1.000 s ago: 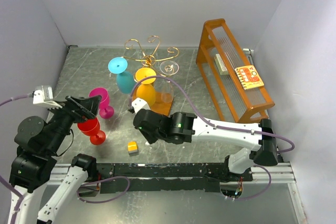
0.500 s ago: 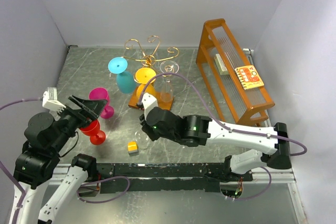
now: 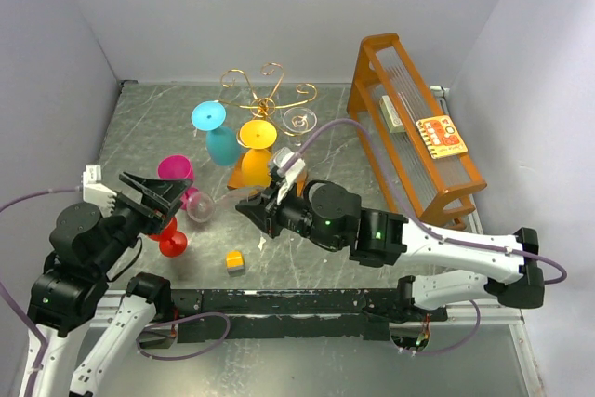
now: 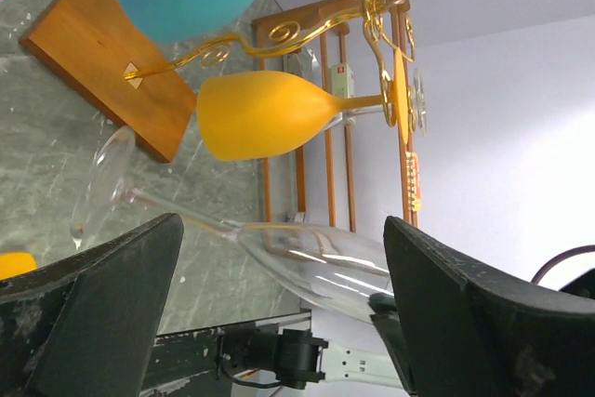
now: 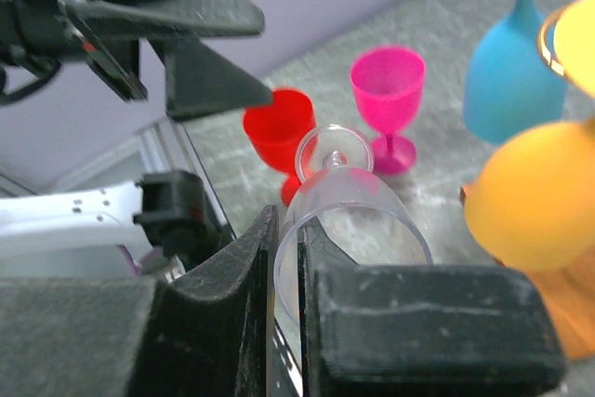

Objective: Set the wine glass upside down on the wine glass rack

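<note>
- The table [image 3: 139,123] held everything. The wine glass rack [image 3: 270,90] stood toward its far side, beyond both arms, with a blue glass [image 3: 218,137] and a yellow glass [image 3: 256,160] already hanging bowl-down from its gold scrolls.
- The right arm reached across, left of centre, forearm high, its wrist turned toward the other arm.
- The left arm rose from its base and leaned inward. The left gripper [image 3: 172,202] was spread wide and grasped nothing, its jaws facing the glass.
- The clear wine glass [image 3: 223,204] hung off the table between the two grippers. It lay on its side, long axis near level and running left to right, with the foot toward the left gripper and the bowl toward the right.
- The right gripper [image 5: 288,258] was clamped on the wall of the bowl at its rim.
- The stem and foot sat just ahead of the left jaws' gap, so a handover looked likely. The rack lay beyond the glass, nearer the right arm's reach.
</note>
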### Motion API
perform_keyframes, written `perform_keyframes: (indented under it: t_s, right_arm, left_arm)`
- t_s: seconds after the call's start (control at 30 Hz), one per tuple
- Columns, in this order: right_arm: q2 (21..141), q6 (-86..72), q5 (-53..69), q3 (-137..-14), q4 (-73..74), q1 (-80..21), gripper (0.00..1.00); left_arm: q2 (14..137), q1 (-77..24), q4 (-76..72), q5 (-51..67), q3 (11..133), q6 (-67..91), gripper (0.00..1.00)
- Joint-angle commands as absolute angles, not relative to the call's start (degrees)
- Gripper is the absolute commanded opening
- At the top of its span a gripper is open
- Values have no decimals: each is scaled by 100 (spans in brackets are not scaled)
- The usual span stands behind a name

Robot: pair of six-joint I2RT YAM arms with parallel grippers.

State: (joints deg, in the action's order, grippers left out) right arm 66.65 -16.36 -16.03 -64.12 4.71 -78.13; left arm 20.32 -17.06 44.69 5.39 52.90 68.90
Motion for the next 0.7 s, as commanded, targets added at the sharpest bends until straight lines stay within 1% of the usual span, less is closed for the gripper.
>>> perform_keyframes:
  t_s: [0.0, 0.17, 0.37, 0.47, 0.63, 0.67]
  right_arm:
    - [6493, -1286, -1379, -6182, -1079, -7833, 0]
    - [6585, -1252, -1273, -5992, -2012, -7832, 0]
    - [6956, -1052, -1173, -5955, -2963, -7837, 0]
    - [7123, -907, -1108, -5974, -3298, -7839, 0]
    - [7295, -990, -1008, -5790, -3944, -7835, 0]
    - [7320, -1044, -969, -5775, -4050, -7838, 0]
  left_arm:
    - [2118, -1661, 4727, 254, 5736, 7245, 100]
    - [2006, -1657, 4901, 33, 5746, 7725, 99]
    - [1803, -1670, 4499, 164, 5336, 8277, 97]
    - [1878, -1668, 4482, 72, 5288, 8297, 91]
    - [1978, -1670, 4257, -205, 5317, 8250, 74]
    - [1978, -1670, 4216, -277, 5324, 8260, 72]
